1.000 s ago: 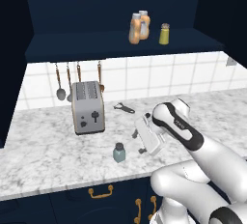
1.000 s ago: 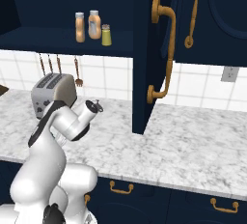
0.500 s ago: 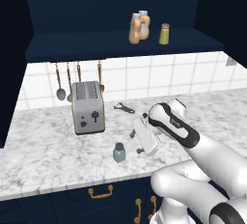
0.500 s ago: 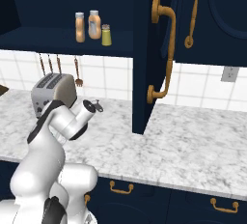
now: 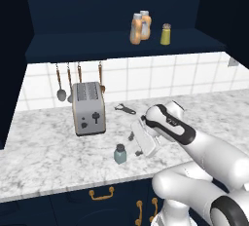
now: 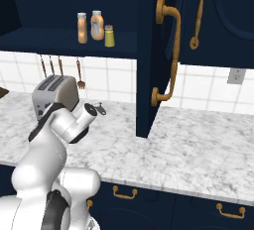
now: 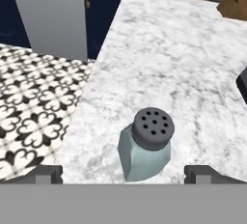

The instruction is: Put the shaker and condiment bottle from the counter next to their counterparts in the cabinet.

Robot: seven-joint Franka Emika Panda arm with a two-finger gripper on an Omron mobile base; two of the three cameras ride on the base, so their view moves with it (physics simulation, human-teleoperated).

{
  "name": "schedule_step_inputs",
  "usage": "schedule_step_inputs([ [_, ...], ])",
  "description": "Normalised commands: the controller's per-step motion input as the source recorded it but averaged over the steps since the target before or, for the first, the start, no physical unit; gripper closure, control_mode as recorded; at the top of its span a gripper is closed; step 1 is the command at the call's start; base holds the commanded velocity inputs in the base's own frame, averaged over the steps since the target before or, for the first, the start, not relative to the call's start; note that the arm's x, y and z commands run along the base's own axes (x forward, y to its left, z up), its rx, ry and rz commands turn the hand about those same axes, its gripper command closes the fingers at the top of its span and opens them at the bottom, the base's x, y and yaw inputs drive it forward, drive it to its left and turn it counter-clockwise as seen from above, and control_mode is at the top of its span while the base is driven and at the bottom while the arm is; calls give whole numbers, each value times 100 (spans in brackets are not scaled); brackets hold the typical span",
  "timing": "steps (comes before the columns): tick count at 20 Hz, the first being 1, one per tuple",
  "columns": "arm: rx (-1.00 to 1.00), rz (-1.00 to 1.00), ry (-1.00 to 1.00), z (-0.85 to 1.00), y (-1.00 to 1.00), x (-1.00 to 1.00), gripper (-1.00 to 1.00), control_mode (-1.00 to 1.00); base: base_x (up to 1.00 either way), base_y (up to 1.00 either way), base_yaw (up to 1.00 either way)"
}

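The pale teal-grey shaker (image 5: 120,154) with its dark cap stands upright near the front edge of the marble counter (image 5: 48,157). My gripper (image 5: 134,144) hangs open just right of it and slightly above. In the hand view the shaker (image 7: 144,146) sits between the two spread fingertips (image 7: 48,174), untouched. Two orange white-capped bottles (image 5: 136,29) (image 5: 145,24) stand side by side on the cabinet shelf (image 5: 97,45), with the yellow-green shaker (image 5: 166,34) just right of them. The right base view shows the bottles (image 6: 82,28) (image 6: 97,25) and the yellow-green shaker (image 6: 108,35) too.
A silver toaster (image 5: 88,108) stands left of the shaker, with utensils (image 5: 61,84) hanging on the tiled wall behind it. A bottle opener (image 5: 125,108) lies behind the gripper. The open cabinet door (image 6: 168,50) with a brass handle juts out on the right. Patterned floor (image 7: 29,112) lies past the counter edge.
The hand has come down and to the left, closer to the teal-grey shaker. The shaker, bottles and toaster have stayed put.
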Motion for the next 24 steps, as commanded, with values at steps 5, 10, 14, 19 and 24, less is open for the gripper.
schedule_step_inputs([
  [5, 0, 0, -2, -23, 6, 0, -100, -100, 0, 0, 0],
  [10, 0, 0, -3, -20, 5, 0, -100, -100, 0, 0, 0],
  [14, 0, 0, -3, -21, 7, 0, -100, -100, 0, 0, 0],
  [19, 0, 0, -2, -22, 11, 0, -100, -100, 0, 0, 0],
  [24, 0, 0, 0, -20, 9, 0, -100, -100, 0, 0, 0],
])
